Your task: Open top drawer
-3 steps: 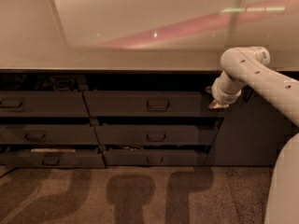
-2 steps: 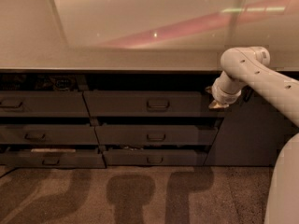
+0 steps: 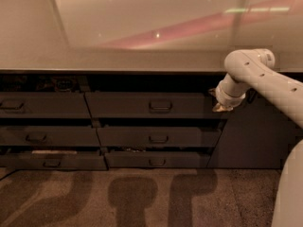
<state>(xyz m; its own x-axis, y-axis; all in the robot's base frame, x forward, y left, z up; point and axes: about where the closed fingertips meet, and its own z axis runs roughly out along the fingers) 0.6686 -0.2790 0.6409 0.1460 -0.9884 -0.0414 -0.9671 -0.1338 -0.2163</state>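
Note:
The top drawer (image 3: 151, 105) is the wide dark grey front in the upper row of the middle column, under the counter, with a central dark loop handle (image 3: 160, 106). It stands flush with the drawers around it. My gripper (image 3: 218, 107) hangs from the white arm (image 3: 255, 74) at the drawer's right end, well to the right of the handle. Its fingers point nearly straight down and are mostly hidden behind the wrist.
A pale countertop (image 3: 118, 60) overhangs the drawers. Two slimmer drawers (image 3: 158, 137) sit below the top one, and a left column of drawers (image 3: 42, 105) stands beside it. A dark cabinet panel (image 3: 255, 136) is at the right. Carpet (image 3: 142, 197) with shadows lies in front.

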